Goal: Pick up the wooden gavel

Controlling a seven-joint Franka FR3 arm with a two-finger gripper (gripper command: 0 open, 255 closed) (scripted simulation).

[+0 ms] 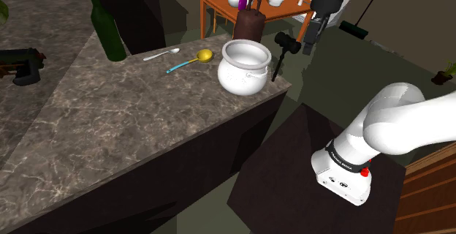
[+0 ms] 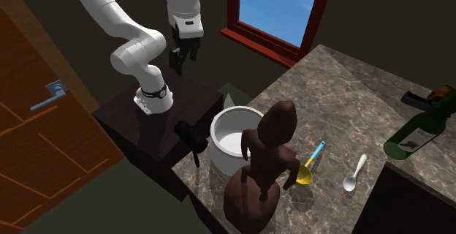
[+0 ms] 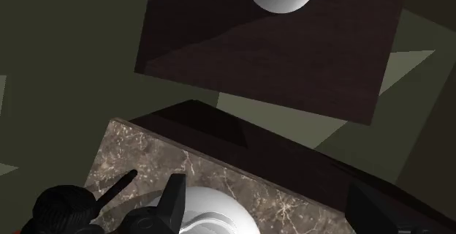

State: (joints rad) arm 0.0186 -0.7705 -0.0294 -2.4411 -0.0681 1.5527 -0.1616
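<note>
Spotter: Risks from here?

Operator: Two, by my reckoning. My gripper (image 1: 311, 46) hangs high, at two o'clock of the gavel (image 1: 281, 55) in the shoulder view, with its fingers spread apart and nothing between them. The gavel is dark all over. It lies on the counter (image 1: 109, 115) at three o'clock of the white pot (image 1: 245, 66), just beside its wall.

Spotter: So the pot's the trouble?

Operator: Half of it. If I come down wide, one finger could catch the pot's rim and shove it. The other half is the edge. The handle runs toward six o'clock, close to the counter's corner, so a glancing touch might sweep the gavel off to the floor.

Spotter: And past the head?

Operator: It's tight there. A brown figurine (image 1: 248, 20) stands at the pot's twelve o'clock, near the gavel's head.

Spotter: Where's the open room?

Operator: At three o'clock of the gavel, beyond the counter's edge. That's open space above my stand (image 1: 292, 159). I'd descend on that side and set my fingers across the handle.
</note>
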